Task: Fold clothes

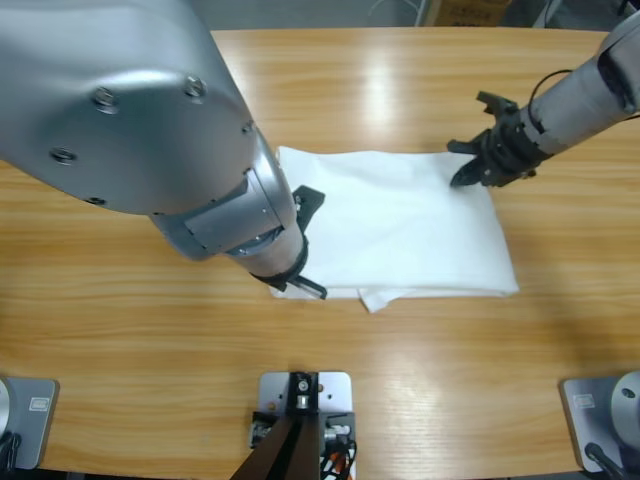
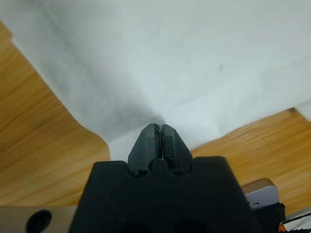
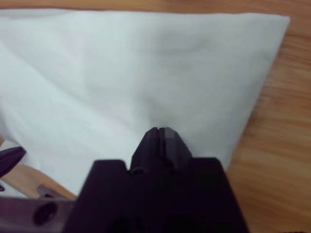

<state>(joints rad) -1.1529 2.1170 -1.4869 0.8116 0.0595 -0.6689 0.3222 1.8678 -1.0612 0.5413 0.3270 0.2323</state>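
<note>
One large plain white thin-cotton T-shirt (image 1: 400, 220), folded into a rough rectangle, is lying flat near the middle of the long wooden desk (image 1: 120, 330), a little toward the right edge. A small flap of cloth is poking out from under its near edge, and the top layer is lying smooth with only soft creases.

Two silver-grey arms are working at it — one at each end.

Left gripper (image 2: 159, 133): its two black jaws are pressed together, tips meeting with no gap showing between them, and they are sitting right at the shirt's edge where the white cloth meets bare wood. The left wrist view is showing a stitched seam running diagonally across the fabric above the tips; whether cloth is pinched between the jaws cannot be told. In the high view this gripper (image 1: 300, 245) is standing at the shirt's left end near its near-left corner, largely hidden under the big silver elbow.

Right gripper (image 3: 160, 138): its jaws are likewise closed tip to tip over the white cloth, close to one corner of the folded shirt — a pinch on the fabric cannot be confirmed. In the high view this gripper (image 1: 480, 160) is reaching in from the desk's right edge to the shirt's far-right corner.
</note>
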